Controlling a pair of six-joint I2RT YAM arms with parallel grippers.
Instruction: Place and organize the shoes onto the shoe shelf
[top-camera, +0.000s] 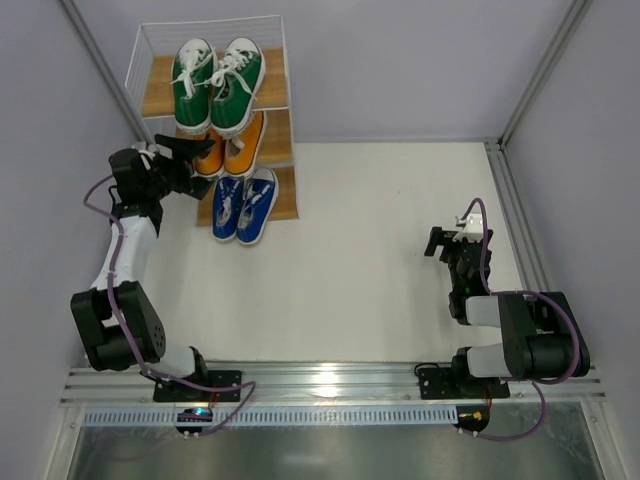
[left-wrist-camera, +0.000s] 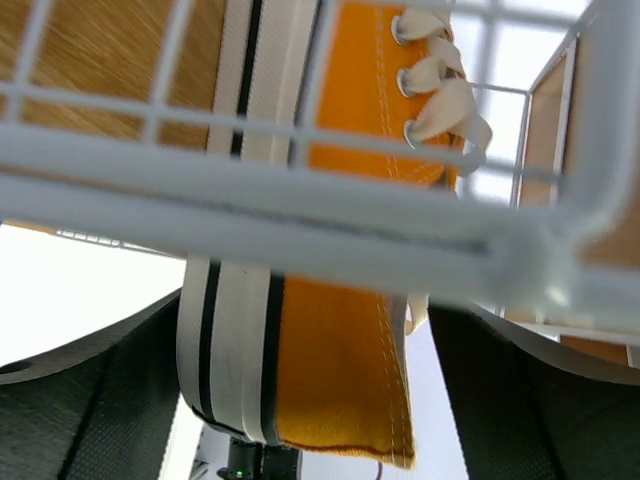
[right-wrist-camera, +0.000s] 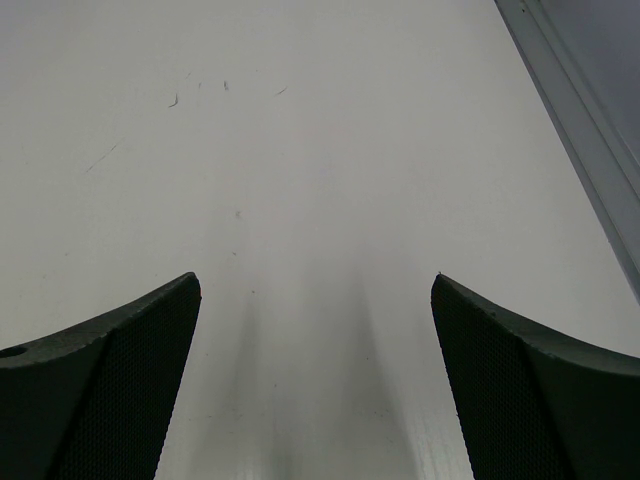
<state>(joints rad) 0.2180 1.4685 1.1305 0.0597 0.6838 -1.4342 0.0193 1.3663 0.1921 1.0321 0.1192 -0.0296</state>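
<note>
Shoe shelf (top-camera: 158, 95), set at the far left corner of the table (top-camera: 380, 220), is loaded on every tier: the green pair (top-camera: 215, 85) is carried on the top board, the orange pair (top-camera: 232, 145) on the middle one and the blue pair (top-camera: 245, 205) on the lowest. The blue pair is laid at a slant, with its toes past the front edge of its board, so it is judged likely to slide off if the shelf is knocked.

A knock is judged possible because the left arm (top-camera: 125, 250) is stretched forward and upward to the shelf's left side. Its left gripper (top-camera: 195, 152) is pushed in at the middle tier. In the left wrist view the wire frame (left-wrist-camera: 300, 240) is seen crossing in front of the camera. A careless pull back could therefore catch a wire and shake the whole rack, or drag the shoe off its board.

The right arm (top-camera: 510, 330) is kept folded near its base, well apart from the shelf.

The left gripper's jaws are spread apart on either side of one orange shoe (left-wrist-camera: 345, 390), with a sliver of daylight on one side, so nothing is clamped. The right gripper (right-wrist-camera: 315, 285) is held apart over bare table.
</note>
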